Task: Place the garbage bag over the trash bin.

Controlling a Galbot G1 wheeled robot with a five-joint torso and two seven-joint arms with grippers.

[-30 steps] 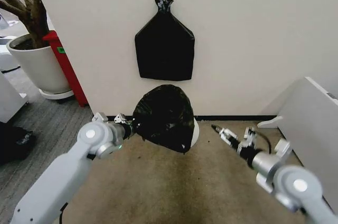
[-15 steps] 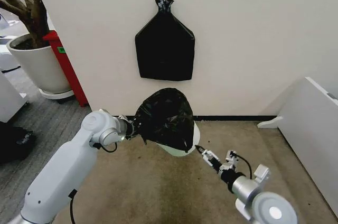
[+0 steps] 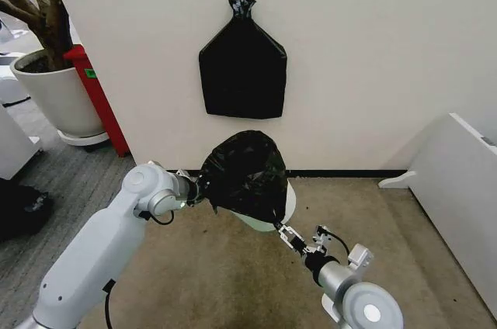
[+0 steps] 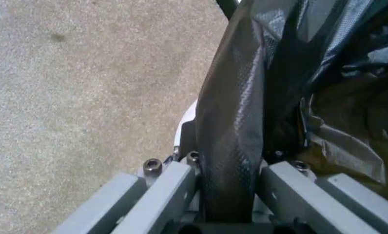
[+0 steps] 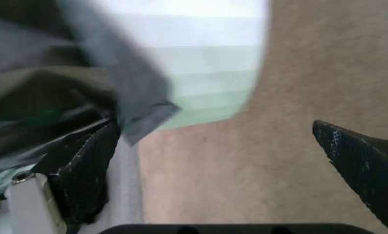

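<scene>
On beige carpet at the foot of a white wall, the left gripper (image 3: 194,187) pinches a fold of the one garbage bag (image 3: 244,172), its two fingers pressed against the black plastic from either side in the left wrist view (image 4: 228,146). The right gripper (image 3: 284,233) reaches in from below with its two fingertips spread apart, the nearer one (image 5: 87,165) apparently just beside the bag's hanging edge (image 5: 103,92), though that view is blurred. The bag drapes over most of the single trash bin (image 3: 272,216), whose cream side shows beneath the plastic on the robot's right. On the wall above hangs one flat black bundle (image 3: 242,65) with a knotted neck. To the left stand one plant pot (image 3: 58,96) and one red panel (image 3: 97,92).
</scene>
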